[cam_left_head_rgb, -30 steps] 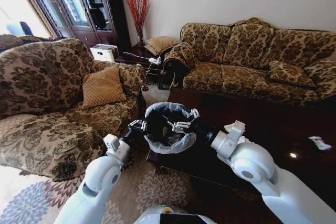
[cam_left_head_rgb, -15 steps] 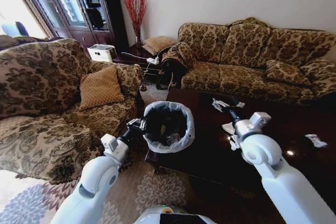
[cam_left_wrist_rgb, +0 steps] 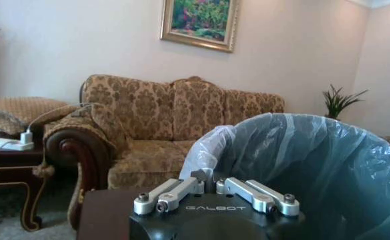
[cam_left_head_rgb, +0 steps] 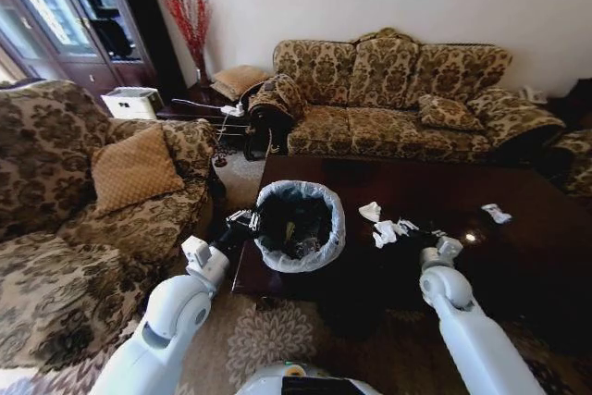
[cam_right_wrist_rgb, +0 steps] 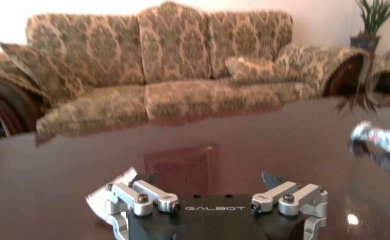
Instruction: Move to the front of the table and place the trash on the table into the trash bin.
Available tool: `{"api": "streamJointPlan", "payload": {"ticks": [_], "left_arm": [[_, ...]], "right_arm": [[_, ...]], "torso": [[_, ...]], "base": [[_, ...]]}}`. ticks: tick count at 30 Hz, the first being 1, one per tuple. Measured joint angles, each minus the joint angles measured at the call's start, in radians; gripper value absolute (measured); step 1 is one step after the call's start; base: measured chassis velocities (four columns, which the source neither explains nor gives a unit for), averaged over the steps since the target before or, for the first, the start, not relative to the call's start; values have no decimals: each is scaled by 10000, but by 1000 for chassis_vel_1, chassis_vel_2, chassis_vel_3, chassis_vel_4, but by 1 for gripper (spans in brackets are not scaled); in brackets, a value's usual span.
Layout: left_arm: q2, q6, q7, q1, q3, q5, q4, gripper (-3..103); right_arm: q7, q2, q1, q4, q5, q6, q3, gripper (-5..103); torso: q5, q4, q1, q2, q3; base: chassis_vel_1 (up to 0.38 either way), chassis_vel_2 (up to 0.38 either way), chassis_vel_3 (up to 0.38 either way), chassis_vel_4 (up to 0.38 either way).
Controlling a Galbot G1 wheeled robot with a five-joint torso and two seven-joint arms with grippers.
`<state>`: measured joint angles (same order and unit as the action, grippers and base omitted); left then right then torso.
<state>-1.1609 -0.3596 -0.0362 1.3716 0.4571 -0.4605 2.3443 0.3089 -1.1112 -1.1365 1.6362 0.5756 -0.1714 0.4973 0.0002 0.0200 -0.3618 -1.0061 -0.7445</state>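
Task judged partly done: trash bin [cam_left_head_rgb: 300, 227] at the table's [cam_left_head_rgb: 518, 270] left end, clamped at the rim by left gripper [cam_left_head_rgb: 242, 222], already contains scraps; white tissues [cam_left_head_rgb: 386, 229] remain beside the spread-open right gripper [cam_left_head_rgb: 418, 228].

Table [cam_left_head_rgb: 518, 256] top glossy dark wood, mirror-like. Trash bin [cam_left_head_rgb: 298, 226] liner thin translucent plastic, crinkled. Scraps [cam_left_head_rgb: 387, 230] crumpled white paper. Sofa [cam_left_head_rgb: 388, 90] patterned woven cloth.
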Motion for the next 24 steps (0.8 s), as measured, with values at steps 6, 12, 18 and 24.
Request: {"api": "streamJointPlan", "payload": {"ticks": [6, 12, 18, 24], "left_arm": [[-59, 190, 7, 41, 11, -47, 14, 3], [-200, 231, 4, 89, 14, -51, 144, 3], [-232, 238, 4, 207, 69, -32, 192, 3], [-386, 255, -1, 265, 41, 62, 224, 3]], "right_arm": [[-680, -492, 651, -1044, -344, 106, -484, 100], [-938, -944, 1167, -2248, -516, 268, -630, 94], [-1047, -938, 1195, -2502, -456, 268, -663, 79], [-1144, -927, 1251, -2818, -485, 311, -701, 57]], "torso": [[-6, 11, 0, 0, 0], [0, 5, 0, 0, 0], [-2, 5, 0, 0, 0], [-3, 4, 1, 0, 1]], "base": [[-12, -9, -6, -8], [0, 0, 0, 0], [0, 0, 0, 0], [0, 0, 0, 0]]}}
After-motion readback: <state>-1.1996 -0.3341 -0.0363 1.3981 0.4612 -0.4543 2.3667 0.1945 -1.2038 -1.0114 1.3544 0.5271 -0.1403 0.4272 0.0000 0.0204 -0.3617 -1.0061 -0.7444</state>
